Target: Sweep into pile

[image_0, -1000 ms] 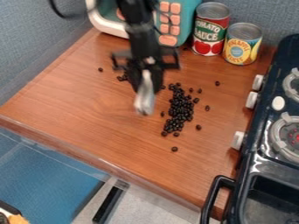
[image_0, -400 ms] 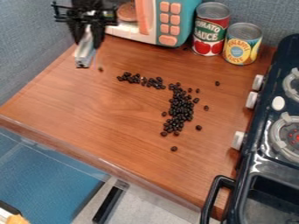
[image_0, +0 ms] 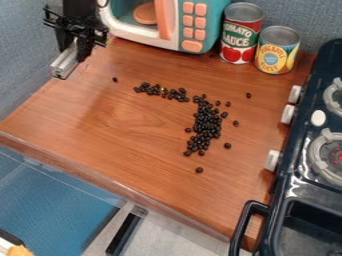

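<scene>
The gripper [image_0: 72,49] hangs at the upper left, over the counter's left edge and away from the beans. A grey, bar-like tool [image_0: 65,62] juts down and to the left from it, held between the fingers. Dark beans [image_0: 206,124] lie in a dense, upright band right of the counter's middle. A thinner row of beans [image_0: 160,90] runs leftward from the band's top. A few single beans are scattered around, one [image_0: 115,79] by itself at the left and another [image_0: 199,170] below the band.
A toy microwave [image_0: 188,25] stands at the back, with a tomato sauce can [image_0: 241,33] and a pineapple can [image_0: 276,50] to its right. The black toy stove [image_0: 294,185] borders the counter [image_0: 113,130] on the right. A blue wall rises at the left.
The gripper and its tool have moved from above the middle beans to the upper left, uncovering the thin row. The tool now slants more to the left. The bean band looks nearly the same.
</scene>
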### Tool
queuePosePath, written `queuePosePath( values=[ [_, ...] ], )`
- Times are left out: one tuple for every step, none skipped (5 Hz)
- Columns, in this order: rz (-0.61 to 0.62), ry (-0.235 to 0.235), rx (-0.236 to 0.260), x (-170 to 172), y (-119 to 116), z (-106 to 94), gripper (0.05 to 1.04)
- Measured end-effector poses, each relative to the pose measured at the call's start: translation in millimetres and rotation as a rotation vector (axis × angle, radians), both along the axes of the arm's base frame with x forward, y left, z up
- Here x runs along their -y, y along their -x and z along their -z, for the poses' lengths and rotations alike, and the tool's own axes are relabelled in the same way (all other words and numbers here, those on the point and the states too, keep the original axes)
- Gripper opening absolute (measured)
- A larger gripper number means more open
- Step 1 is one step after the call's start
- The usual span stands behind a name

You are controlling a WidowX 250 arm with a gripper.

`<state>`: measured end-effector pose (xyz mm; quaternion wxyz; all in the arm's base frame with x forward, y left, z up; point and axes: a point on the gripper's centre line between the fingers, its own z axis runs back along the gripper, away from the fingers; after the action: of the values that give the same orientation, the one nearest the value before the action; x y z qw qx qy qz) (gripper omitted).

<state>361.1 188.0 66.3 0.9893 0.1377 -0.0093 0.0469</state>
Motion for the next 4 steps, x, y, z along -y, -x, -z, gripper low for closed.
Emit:
queuePosePath(
  values=[
    [0.049,-0.015,-0.041,-13.3,-11.6,15.3,0.383],
    [0.076,-0.006,-0.084,-17.9,-11.5,34.0,0.383],
    [0.101,-0.005,-0.085,-15.9,-12.8,42.0,0.383],
    [0.137,-0.001,-0.097,-2.4,-8.9,52.8,0.383]
  ],
)
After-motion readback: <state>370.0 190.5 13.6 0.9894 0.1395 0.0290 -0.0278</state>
